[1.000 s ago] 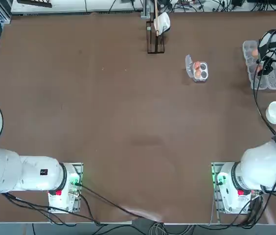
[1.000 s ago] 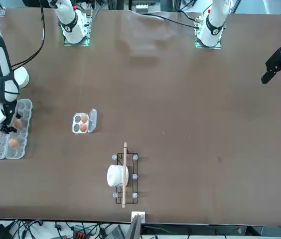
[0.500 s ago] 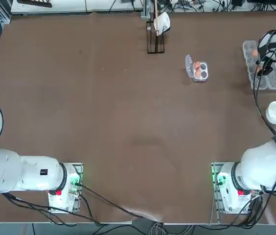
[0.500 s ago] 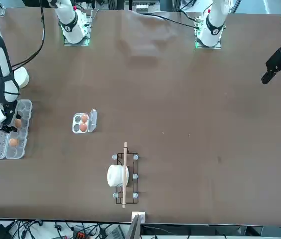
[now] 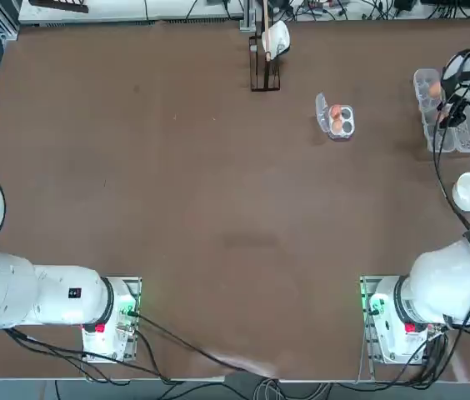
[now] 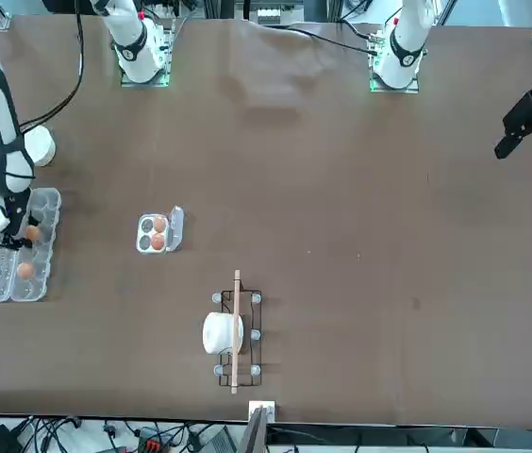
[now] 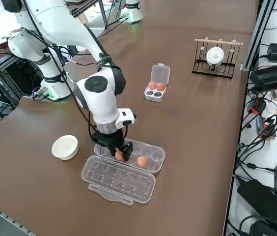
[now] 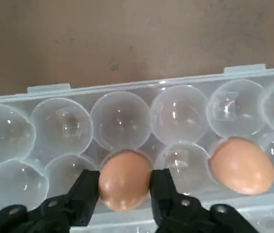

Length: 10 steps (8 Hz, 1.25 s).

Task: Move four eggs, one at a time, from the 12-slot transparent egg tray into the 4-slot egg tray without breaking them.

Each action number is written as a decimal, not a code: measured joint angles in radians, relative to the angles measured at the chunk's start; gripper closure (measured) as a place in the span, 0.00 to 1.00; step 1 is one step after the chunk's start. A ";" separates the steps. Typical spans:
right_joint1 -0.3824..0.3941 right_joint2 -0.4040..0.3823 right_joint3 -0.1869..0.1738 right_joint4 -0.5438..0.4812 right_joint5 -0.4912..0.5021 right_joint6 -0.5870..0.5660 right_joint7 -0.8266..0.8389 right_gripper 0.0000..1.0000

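The right hand (image 8: 125, 187) reaches down into the 12-slot transparent egg tray (image 7: 143, 147), which lies open by the bench's right edge. Its two fingers (image 8: 87, 187) are still more than half open, pressing on both sides of one egg (image 8: 125, 179) that sits in a cup of the near row. A second egg (image 8: 242, 166) rests two cups along in that row, untouched. The 4-slot egg tray (image 5: 341, 121) stands well apart toward the bench's far middle, with two eggs (image 5: 336, 117) in it.
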 joint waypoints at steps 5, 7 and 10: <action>0.000 -0.035 0.009 0.043 0.029 -0.107 -0.001 0.41; 0.008 -0.106 0.021 0.051 0.035 -0.184 0.031 0.41; 0.052 -0.189 0.023 0.052 0.035 -0.282 0.161 0.41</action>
